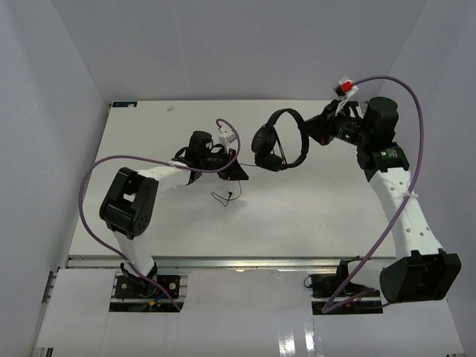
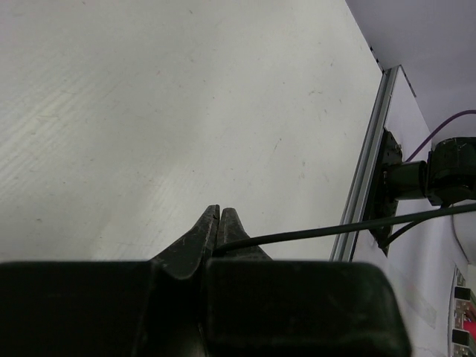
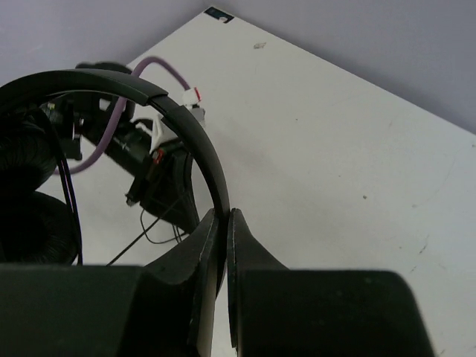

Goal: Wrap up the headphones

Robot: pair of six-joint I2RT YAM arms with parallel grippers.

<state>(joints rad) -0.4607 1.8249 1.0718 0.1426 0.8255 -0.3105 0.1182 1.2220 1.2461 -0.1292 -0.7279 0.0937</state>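
Note:
The black headphones (image 1: 281,141) hang above the table's far middle. My right gripper (image 1: 311,138) is shut on the thin headband (image 3: 195,137), with the earcups (image 3: 30,216) at the left of the right wrist view. The thin black cord (image 1: 247,166) runs taut from the earcups to my left gripper (image 1: 236,172), which is shut on it. In the left wrist view the cord (image 2: 335,228) leaves the closed fingertips (image 2: 220,217) to the right. The cord's loose end with the plug (image 1: 230,197) lies on the table below the left gripper.
The white table (image 1: 312,208) has grey walls on three sides. Thick purple cables (image 1: 97,175) loop off both arms. The table's metal front rail (image 2: 364,178) and the right arm's base (image 2: 446,171) show in the left wrist view.

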